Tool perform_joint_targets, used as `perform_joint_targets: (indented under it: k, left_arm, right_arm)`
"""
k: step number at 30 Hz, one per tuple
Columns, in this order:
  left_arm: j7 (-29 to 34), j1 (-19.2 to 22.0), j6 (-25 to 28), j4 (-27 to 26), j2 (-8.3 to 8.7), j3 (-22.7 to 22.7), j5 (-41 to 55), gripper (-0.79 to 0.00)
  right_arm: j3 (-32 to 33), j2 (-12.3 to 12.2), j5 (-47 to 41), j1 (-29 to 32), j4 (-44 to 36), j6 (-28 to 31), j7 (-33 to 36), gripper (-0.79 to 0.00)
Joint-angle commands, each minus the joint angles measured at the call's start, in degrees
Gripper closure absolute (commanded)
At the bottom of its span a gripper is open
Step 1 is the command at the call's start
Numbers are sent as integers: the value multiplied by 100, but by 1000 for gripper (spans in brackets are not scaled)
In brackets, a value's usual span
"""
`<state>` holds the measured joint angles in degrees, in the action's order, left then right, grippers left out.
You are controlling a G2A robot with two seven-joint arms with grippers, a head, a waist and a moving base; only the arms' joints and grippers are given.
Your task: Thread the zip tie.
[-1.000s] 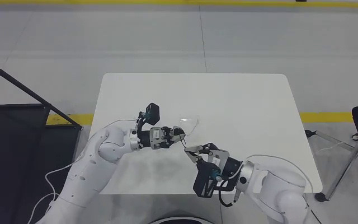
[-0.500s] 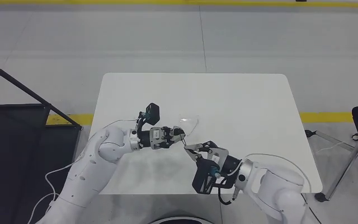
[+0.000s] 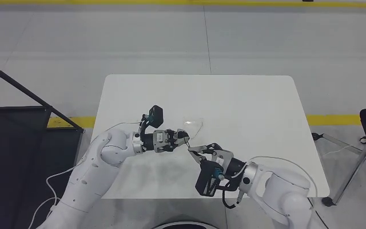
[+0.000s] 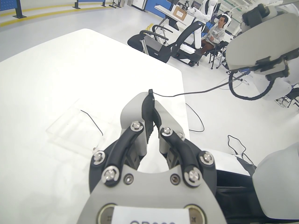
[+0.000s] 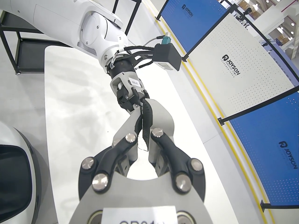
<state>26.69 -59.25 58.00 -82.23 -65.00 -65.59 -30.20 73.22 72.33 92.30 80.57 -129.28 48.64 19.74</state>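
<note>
Fingers (image 4: 146,110) of the left gripper (image 4: 150,99) clench one end of the zip tie (image 4: 151,92); the right gripper (image 5: 143,117) pinches it too, above the table (image 3: 257,114), left of centre, near a clear tray (image 4: 63,129)

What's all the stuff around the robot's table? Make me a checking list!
Surface: white rectangular table, nothing spilled.
Job's things: thin black zip tie held between both grippers.
Clutter: clear plastic tray with a second thin black strand lying on it.
Grippers: left gripper shut on the zip tie; right gripper shut, apparently on it too, tips nearly meeting.
Cables: black cable loop at the right arm; thin black cables on the floor.
Surroundings: grey floor with yellow line; blue and white panels.
</note>
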Motion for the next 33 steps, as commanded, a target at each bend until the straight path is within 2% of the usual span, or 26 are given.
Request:
perform_joint_targets:
  k: [1,14,33]
  left_arm:
    - [0,0,0,0,0,0,0,0]
    - [0,0,0,0,0,0,0,0]
    - [0,0,0,0,0,0,0,0]
  right_arm:
    - [7,-15,-4,7,-7,-7,-12,0]
    - [-134,-76,199,-17,-47,-367,5,0]
    - [-446,-126,1216,209,-221,-1542,-329,0]
